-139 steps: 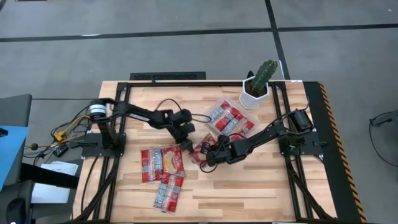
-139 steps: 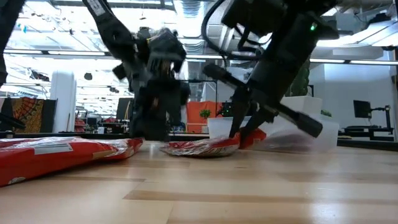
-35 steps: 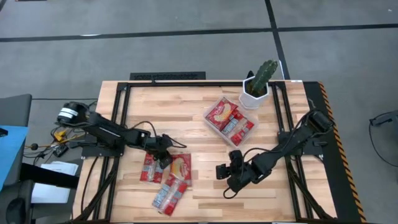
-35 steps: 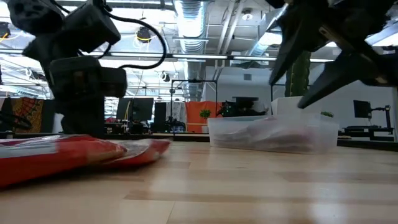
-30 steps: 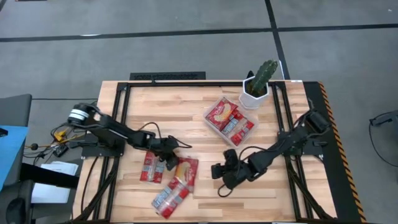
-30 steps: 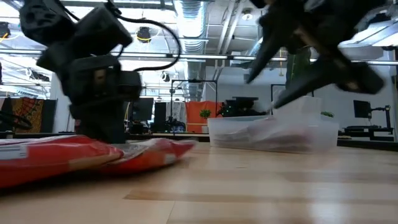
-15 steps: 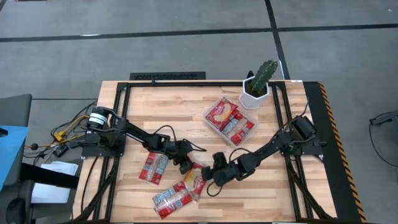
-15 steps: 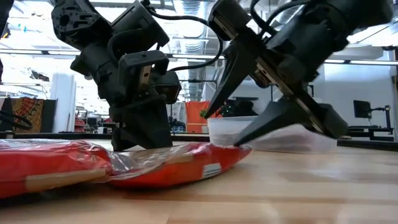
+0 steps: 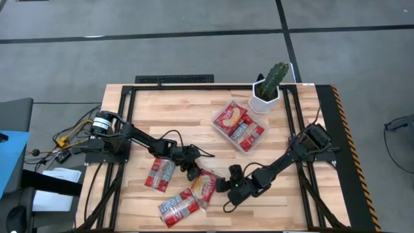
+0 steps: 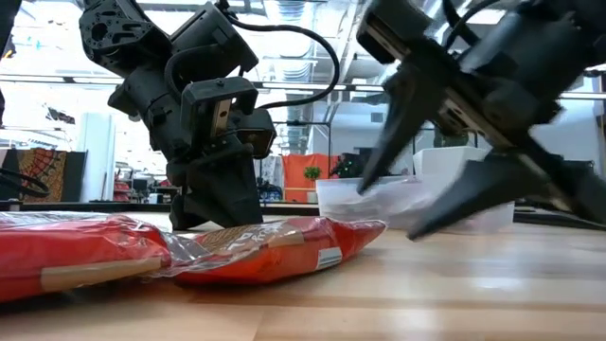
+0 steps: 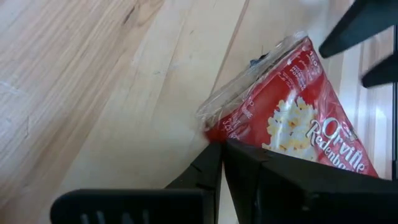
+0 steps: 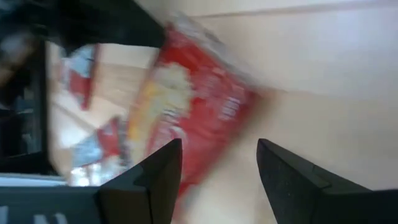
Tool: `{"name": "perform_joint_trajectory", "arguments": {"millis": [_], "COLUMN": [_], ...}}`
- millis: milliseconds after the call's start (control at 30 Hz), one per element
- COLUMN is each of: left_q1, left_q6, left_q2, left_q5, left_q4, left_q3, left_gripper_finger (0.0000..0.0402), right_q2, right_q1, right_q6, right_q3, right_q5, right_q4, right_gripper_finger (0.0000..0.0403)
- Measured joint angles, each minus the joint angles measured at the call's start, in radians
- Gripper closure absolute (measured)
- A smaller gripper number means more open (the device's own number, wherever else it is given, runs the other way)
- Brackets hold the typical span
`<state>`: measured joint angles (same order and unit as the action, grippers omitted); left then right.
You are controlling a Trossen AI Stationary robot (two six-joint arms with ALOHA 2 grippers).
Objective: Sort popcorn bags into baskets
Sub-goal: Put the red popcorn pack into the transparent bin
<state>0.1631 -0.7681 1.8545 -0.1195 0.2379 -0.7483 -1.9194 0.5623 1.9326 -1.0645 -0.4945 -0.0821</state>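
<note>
A red-and-white popcorn bag (image 9: 204,184) lies flat on the table near the middle; it also shows in the low view (image 10: 275,251). My left gripper (image 9: 193,173) stands at its far-left edge, pointing down, fingers shut (image 11: 221,144). My right gripper (image 9: 226,187) is open just right of the bag. Its two fingers (image 12: 149,180) stand spread beside the bag (image 12: 193,106) without touching it. Two more bags (image 9: 162,173) (image 9: 178,207) lie flat to the left. The clear tray (image 9: 257,144) holds several packets. My left gripper meets the bag's clear crimped edge at a corner (image 11: 210,132) with its shut fingertips, coming from above and from the table's left. Whether the edge is caught between the fingers I cannot tell. The bag lies flat on the table.
A white pot with a green cactus (image 9: 270,85) stands at the far right, behind the tray. Black frame rails (image 9: 123,129) run along the table's left and right sides. Bare wood lies along the near edge (image 9: 259,217).
My left gripper has gone toward the table's right edge, and the bag at its tips has slid and turned with it, away from the other bags. My right gripper came left up to the bag, open, then drew back a little toward the near edge.
</note>
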Motion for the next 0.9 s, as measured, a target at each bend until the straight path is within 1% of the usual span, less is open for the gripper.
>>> {"name": "perform_joint_trajectory", "arguments": {"millis": [167,400,533,900], "left_q1": [0.000,0.000,0.000,0.000], "left_q6": [0.000,-0.001,-0.001,-0.005], "left_q2": [0.000,0.000,0.000,0.000], "left_q5": [0.002,0.010,0.016,0.037], "left_q4": [0.001,0.002,0.002,0.006], "left_q3": [0.001,0.001,0.002,0.002], "left_gripper_finger": [0.0388,0.0388,0.0388,0.0388], "right_q2": [0.000,0.000,0.000,0.000], "right_q1": [-0.010,-0.064,-0.081,-0.051], "right_q6": [0.020,-0.059,-0.074,-0.032], "right_q3": [0.000,0.000,0.000,0.000], "right_q5": [-0.026,-0.027,-0.025,-0.026], "right_q4": [-0.044,-0.038,-0.039,-0.080], "right_gripper_finger": [0.0173,0.0173,0.0173,0.0173]}}
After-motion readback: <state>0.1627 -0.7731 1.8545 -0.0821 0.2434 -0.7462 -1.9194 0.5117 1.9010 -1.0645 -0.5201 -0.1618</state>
